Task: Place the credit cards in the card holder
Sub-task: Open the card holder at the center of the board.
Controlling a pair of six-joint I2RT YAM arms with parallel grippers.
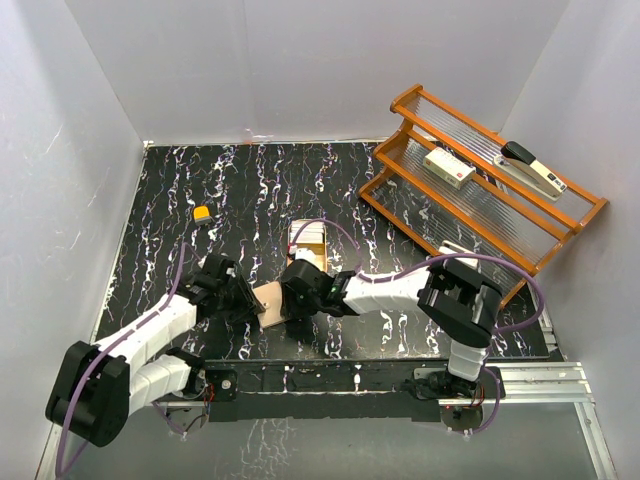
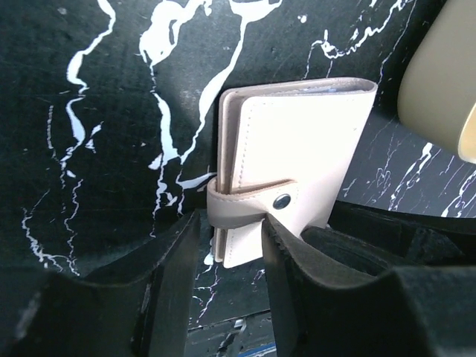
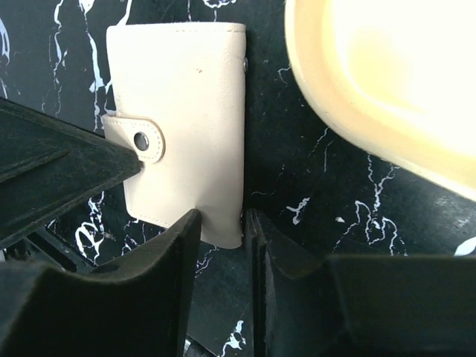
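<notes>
The tan card holder (image 1: 271,301) is folded shut with its tab snapped, near the table's front middle. My left gripper (image 1: 240,298) is shut on its tab end. In the left wrist view the gripper (image 2: 230,223) has one finger (image 2: 286,260) beside the snap on the card holder (image 2: 297,141). My right gripper (image 1: 297,295) is closing on the opposite corner. In the right wrist view the gripper (image 3: 222,223) is closing on the card holder (image 3: 186,104) at its lower corner. A pale rectangle that looks like credit cards (image 1: 309,233) lies in the tray behind.
The gold oval tray (image 1: 294,246) sits just behind the grippers; it also shows in the right wrist view (image 3: 387,74) and the left wrist view (image 2: 439,74). A wooden rack (image 1: 480,215) at the right holds a white box (image 1: 448,167) and a stapler (image 1: 533,167). A small yellow object (image 1: 202,213) lies at the left.
</notes>
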